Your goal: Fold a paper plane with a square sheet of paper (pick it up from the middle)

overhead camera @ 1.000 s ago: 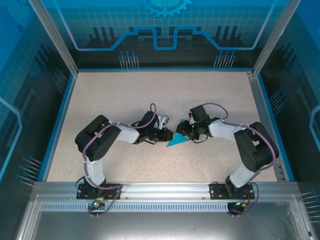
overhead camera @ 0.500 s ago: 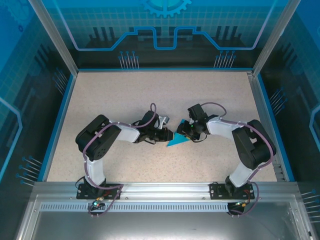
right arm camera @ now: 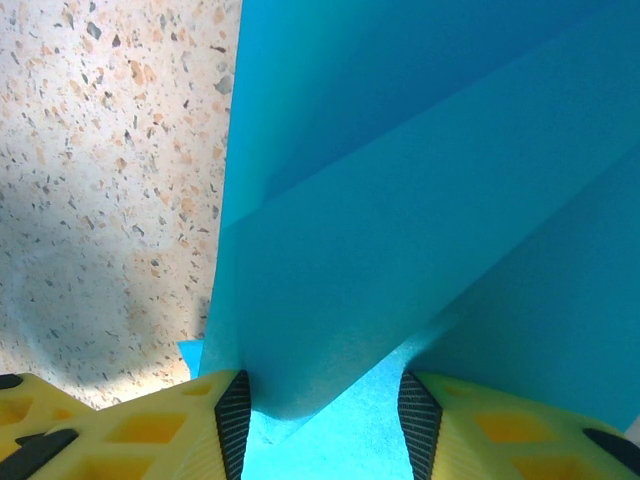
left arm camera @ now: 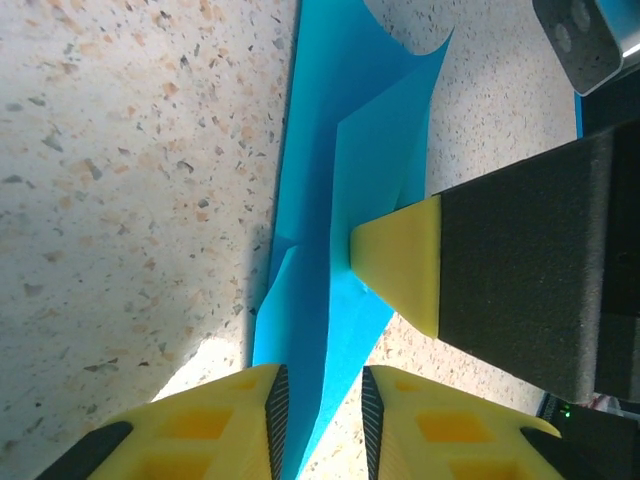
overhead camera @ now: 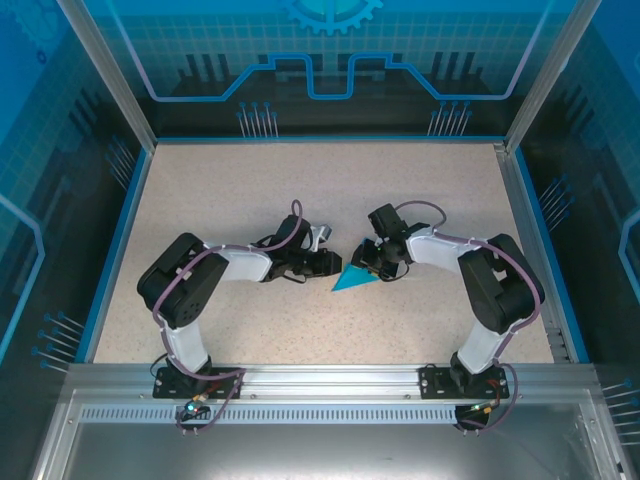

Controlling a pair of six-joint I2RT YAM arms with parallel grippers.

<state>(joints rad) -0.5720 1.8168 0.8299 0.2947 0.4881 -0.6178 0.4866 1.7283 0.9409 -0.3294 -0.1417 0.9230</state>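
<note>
The square sheet of paper (overhead camera: 352, 280), turquoise and folded into a small creased triangle, lies on the table's middle between the two grippers. In the left wrist view the paper (left arm camera: 340, 150) runs as a narrow pointed strip, its near end between the fingers of my left gripper (left arm camera: 320, 378). Those jaws stand apart, with a gap beside the right pad. A yellow fingertip (left arm camera: 400, 262) of the right gripper rests on the paper. My right gripper (right arm camera: 325, 390) is part open over the paper's folded layers (right arm camera: 400, 200). From above, left gripper (overhead camera: 327, 262) and right gripper (overhead camera: 370, 258) face each other.
The speckled beige table (overhead camera: 220, 190) is fenced by a blue rim (overhead camera: 118, 240) and translucent blue walls. An aluminium rail (overhead camera: 320, 385) with both arm bases runs along the near edge.
My left gripper has opened a little and risen slightly. The right gripper has turned slightly. The paper now lies flatter on the table.
</note>
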